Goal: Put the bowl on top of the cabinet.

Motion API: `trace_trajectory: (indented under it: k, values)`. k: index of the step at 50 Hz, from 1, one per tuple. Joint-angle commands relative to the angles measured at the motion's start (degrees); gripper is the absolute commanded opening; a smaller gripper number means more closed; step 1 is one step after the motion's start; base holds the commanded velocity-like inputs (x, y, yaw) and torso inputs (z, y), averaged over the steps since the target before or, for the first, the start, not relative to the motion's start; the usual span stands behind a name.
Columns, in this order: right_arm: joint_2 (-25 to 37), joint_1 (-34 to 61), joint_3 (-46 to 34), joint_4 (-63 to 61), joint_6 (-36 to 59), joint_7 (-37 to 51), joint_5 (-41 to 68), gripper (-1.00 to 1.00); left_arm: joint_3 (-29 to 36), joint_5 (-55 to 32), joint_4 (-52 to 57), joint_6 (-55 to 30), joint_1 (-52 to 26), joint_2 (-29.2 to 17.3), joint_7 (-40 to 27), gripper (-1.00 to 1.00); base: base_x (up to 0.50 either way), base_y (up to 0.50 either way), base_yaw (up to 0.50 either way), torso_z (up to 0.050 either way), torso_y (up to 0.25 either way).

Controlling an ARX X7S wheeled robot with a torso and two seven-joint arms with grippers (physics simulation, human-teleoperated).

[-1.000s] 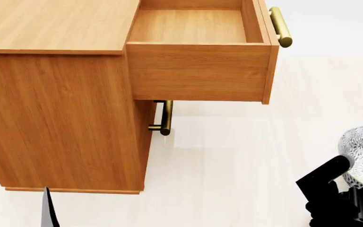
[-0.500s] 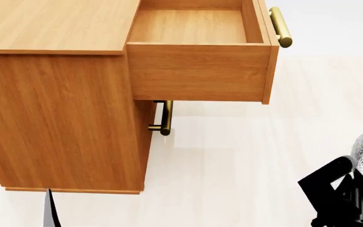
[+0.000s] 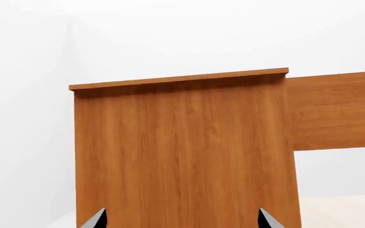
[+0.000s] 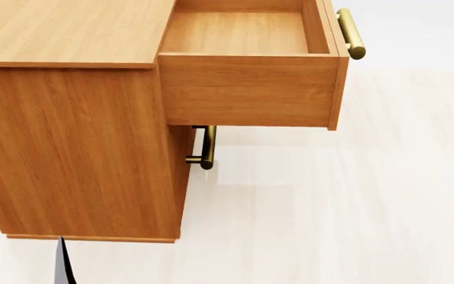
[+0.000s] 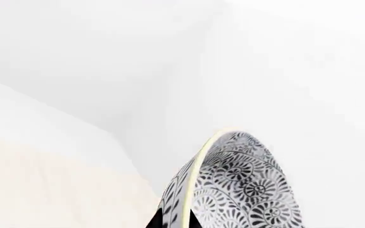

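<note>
The bowl (image 5: pixel 246 185), white with a dense dark floral pattern, shows only in the right wrist view, standing on edge. My right gripper (image 5: pixel 173 221) is shut on its rim, one dark fingertip on each side of the wall. Neither the bowl nor the right gripper appears in the head view. The orange-brown cabinet (image 4: pixel 69 148) fills the left of the head view, its flat top (image 4: pixel 61 29) bare. My left gripper (image 3: pixel 182 221) is open, its two tips wide apart, facing the cabinet's side panel (image 3: pixel 182 152) with nothing between them.
The cabinet's top drawer (image 4: pixel 243 32) is pulled out to the right and has nothing in it, with a brass bar handle (image 4: pixel 351 32) on its front. A second brass handle (image 4: pixel 206 148) sits below it. Pale floor (image 4: pixel 330 207) lies to the right of the cabinet.
My right gripper and the bowl, seen at the head view's lower right a second ago, have slid out past its right edge. The cabinet and left arm have not moved.
</note>
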Motion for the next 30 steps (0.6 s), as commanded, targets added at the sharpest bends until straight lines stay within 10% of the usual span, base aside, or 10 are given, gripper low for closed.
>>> trace_trajectory:
  k: [1,15,30]
  values:
    - [7.52,9.57,3.62,-20.92,13.68,0.67,-1.05,-1.0,-0.49,-0.2,0.1,0.77,0.06,0.03,-0.01,1.0,0.0,0.0,0.0,0.0,0.0]
    - [2.29,25.86,3.2,-21.89,12.05,-1.05,-3.61,-1.0,-0.47,-0.4,0.49,0.47,-0.03,-0.25,-0.57,1.0,0.0,0.0,0.0,0.0,0.0]
    - [-19.08,46.15,-5.14,22.44,-15.29,-0.02,-8.46,-1.0,0.07,-0.85,-0.01,0.8,-0.18,-0.48,-0.57,1.0,0.0,0.0,0.0,0.0,0.0]
